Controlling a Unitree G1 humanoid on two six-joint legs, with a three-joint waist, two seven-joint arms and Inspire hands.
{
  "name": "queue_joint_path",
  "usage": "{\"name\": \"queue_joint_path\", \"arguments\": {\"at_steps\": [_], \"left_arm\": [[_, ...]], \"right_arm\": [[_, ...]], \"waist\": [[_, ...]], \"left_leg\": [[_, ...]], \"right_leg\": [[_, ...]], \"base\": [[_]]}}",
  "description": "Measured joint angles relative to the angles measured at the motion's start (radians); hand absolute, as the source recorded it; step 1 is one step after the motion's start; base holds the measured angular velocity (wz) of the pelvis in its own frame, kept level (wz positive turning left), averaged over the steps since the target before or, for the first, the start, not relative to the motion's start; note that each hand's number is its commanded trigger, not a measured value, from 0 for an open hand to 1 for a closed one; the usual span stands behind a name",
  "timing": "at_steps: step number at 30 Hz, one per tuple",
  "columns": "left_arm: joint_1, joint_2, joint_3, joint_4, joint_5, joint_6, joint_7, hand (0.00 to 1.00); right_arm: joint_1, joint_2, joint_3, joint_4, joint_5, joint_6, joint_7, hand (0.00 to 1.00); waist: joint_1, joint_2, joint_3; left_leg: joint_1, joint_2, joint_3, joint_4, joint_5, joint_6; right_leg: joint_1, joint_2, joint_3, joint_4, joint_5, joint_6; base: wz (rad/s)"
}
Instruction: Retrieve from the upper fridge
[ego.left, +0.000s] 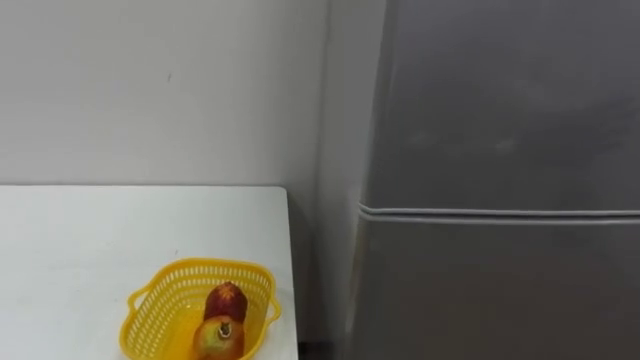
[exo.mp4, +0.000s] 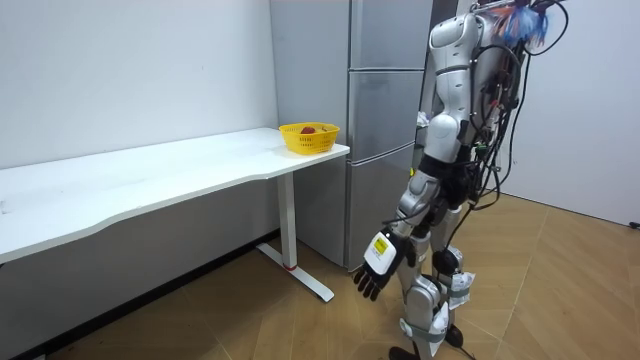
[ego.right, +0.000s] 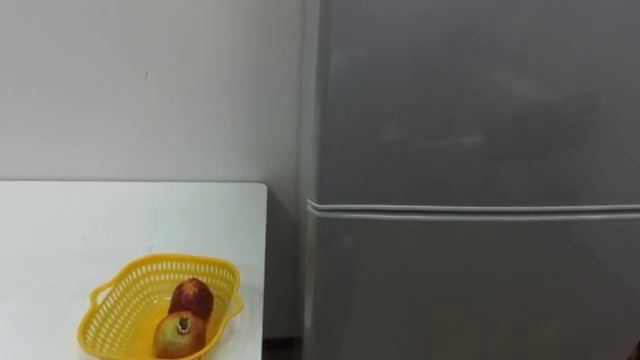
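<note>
Closest to the camera is a yellow basket (ego.left: 152, 305), down at 7 to 8 o'clock in the eye views. It sits near the corner of a white table (ego.left: 90, 250). Two fruits lie inside it. One is a round yellow and red fruit (ego.left: 218, 340) with a little crown on top. A dark red fruit (ego.left: 226, 300) is touching it at 12 o'clock. A bare white wall (ego.left: 150, 90) stands behind the table. At 3 o'clock from the basket stands a tall grey fridge (ego.left: 480, 180), just past the table's edge. Its upper door (ego.left: 510, 100) is closed, and so is the lower door (ego.left: 500, 290) under it at 6 o'clock. A thin pale line (ego.left: 500, 214) runs between the two doors. I cannot tell what is behind the upper door. In the room view the robot stands up straight right in front of the fridge. Its left hand (exo.mp4: 378, 265) hangs low by its leg, fingers loose and a little spread, pointing to 7 o'clock and holding nothing.
</note>
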Motion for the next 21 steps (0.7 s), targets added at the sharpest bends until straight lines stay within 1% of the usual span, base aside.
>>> {"name": "queue_joint_path", "arguments": {"at_steps": [1, 2, 3, 4, 6, 7, 8, 9, 10, 12, 14, 15, 18, 19, 21], "left_arm": [[-0.011, -0.006, 0.000, -0.001, 0.000, 0.009, 0.000, 0.00], [-0.016, -0.009, 0.000, -0.001, 0.000, 0.011, 0.000, 0.00], [-0.021, -0.015, 0.000, -0.007, 0.000, 0.017, 0.000, 0.00], [-0.021, -0.019, 0.000, -0.017, 0.000, 0.022, 0.003, 0.00], [-0.021, -0.023, -0.001, -0.037, 0.000, 0.029, 0.005, 0.00], [-0.020, -0.024, 0.000, -0.047, -0.002, 0.029, 0.005, 0.00], [-0.019, -0.025, -0.001, -0.052, -0.001, 0.029, 0.005, 0.00], [-0.020, -0.029, -0.001, -0.054, -0.001, 0.029, 0.005, 0.00], [-0.021, -0.032, -0.001, -0.054, -0.001, 0.029, 0.005, 0.00], [-0.023, -0.039, 0.002, -0.053, 0.004, 0.029, 0.003, 0.00], [-0.019, -0.039, 0.002, -0.051, 0.005, 0.029, 0.002, 0.00], [-0.019, -0.039, 0.002, -0.047, 0.005, 0.029, 0.001, 0.00], [-0.013, -0.039, 0.001, -0.046, 0.000, 0.030, -0.002, 0.00], [-0.012, -0.039, 0.002, -0.046, 0.001, 0.031, -0.007, 0.00], [-0.012, -0.040, 0.003, -0.046, 0.001, 0.043, -0.022, 0.00]], "right_arm": [[0.000, 0.015, 0.000, 0.061, 0.001, 0.014, 0.003, 0.00], [0.000, 0.019, 0.000, 0.092, 0.006, 0.022, 0.005, 0.00], [0.000, 0.026, 0.002, 0.146, 0.032, 0.032, 0.008, 0.00], [-0.001, 0.032, 0.008, 0.206, 0.065, 0.033, 0.012, 0.00], [-0.001, 0.040, 0.044, 0.306, 0.119, 0.039, 0.016, 0.00], [0.000, 0.052, 0.069, 0.369, 0.139, 0.052, 0.028, 0.00], [0.002, 0.056, 0.084, 0.404, 0.152, 0.055, 0.037, 0.00], [0.003, 0.065, 0.118, 0.482, 0.153, 0.058, 0.057, 0.00], [0.002, 0.075, 0.127, 0.520, 0.151, 0.063, 0.070, 0.00], [0.005, 0.114, 0.141, 0.638, 0.115, 0.093, 0.113, 0.00], [0.006, 0.126, 0.158, 0.738, 0.102, 0.100, 0.141, 0.00], [0.006, 0.131, 0.158, 0.789, 0.099, 0.110, 0.157, 0.00], [0.006, 0.130, 0.164, 0.919, 0.074, 0.119, 0.196, 0.00], [0.011, 0.129, 0.182, 0.953, 0.071, 0.126, 0.215, 0.00], [0.015, 0.129, 0.196, 0.998, 0.068, 0.143, 0.260, 0.00]], "waist": [[-0.001, -0.002, -0.0001], [-0.001, 0.003, -0.0002], [0.000, 0.013, -0.0023], [-0.002, 0.020, -0.0030], [-0.002, 0.023, -0.0023], [-0.005, 0.022, -0.0025], [-0.005, 0.022, -0.0029], [-0.005, 0.021, -0.0032], [-0.006, 0.020, -0.0036], [-0.006, 0.019, -0.0042], [-0.005, 0.016, -0.0055], [-0.002, 0.016, -0.0051], [-0.002, 0.014, -0.0045], [0.000, 0.017, -0.0024], [0.001, 0.019, -0.0016]], "left_leg": [[0.000, -0.001, 0.001, 0.000, 0.000, 0.000], [0.000, -0.001, 0.002, 0.000, 0.000, 0.001], [0.000, -0.001, 0.002, -0.001, -0.001, 0.001], [0.002, -0.001, 0.004, -0.001, -0.001, 0.001], [0.000, 0.001, 0.005, -0.001, 0.000, 0.001], [0.000, 0.002, 0.003, -0.001, 0.000, 0.000], [0.000, 0.002, 0.003, 0.000, 0.000, 0.000], [0.002, 0.002, 0.003, 0.001, 0.000, 0.000], [0.002, 0.002, 0.003, 0.002, 0.000, 0.000], [0.002, -0.001, 0.001, 0.002, 0.000, 0.000], [0.003, -0.002, 0.001, 0.002, 0.000, 0.000], [0.003, -0.003, 0.002, 0.002, 0.000, 0.001], [0.005, -0.003, 0.001, 0.002, 0.000, 0.001], [0.005, -0.002, 0.000, 0.003, 0.000, 0.001], [0.005, -0.001, 0.000, 0.004, 0.000, 0.001]], "right_leg": [[-0.002, -0.001, 0.000, 0.001, 0.000, 0.000], [-0.002, -0.001, -0.001, 0.001, 0.000, 0.000], [-0.002, -0.001, -0.001, 0.001, 0.000, 0.001], [-0.003, -0.001, 0.003, 0.001, -0.001, 0.001], [-0.005, 0.000, 0.002, 0.002, -0.002, -0.001], [-0.004, 0.001, 0.001, 0.001, -0.003, -0.002], [-0.003, 0.001, 0.001, 0.000, -0.003, -0.002], [-0.003, 0.001, 0.001, -0.001, -0.003, -0.002], [-0.003, 0.000, 0.002, -0.001, -0.004, -0.002], [-0.001, -0.001, 0.001, -0.001, -0.005, 0.001], [0.000, -0.003, 0.001, -0.002, -0.005, 0.001], [-0.001, -0.003, 0.002, -0.001, -0.005, 0.001], [0.003, -0.003, 0.001, -0.001, -0.006, 0.002], [0.004, -0.003, 0.001, -0.001, -0.006, 0.002], [0.002, -0.003, 0.001, -0.001, -0.006, 0.001]], "base": [[-0.04], [0.00], [0.00], [0.00], [0.00], [0.00], [0.00], [0.00], [0.00], [0.03], [0.00], [0.00], [0.00], [0.00], [0.00]]}}
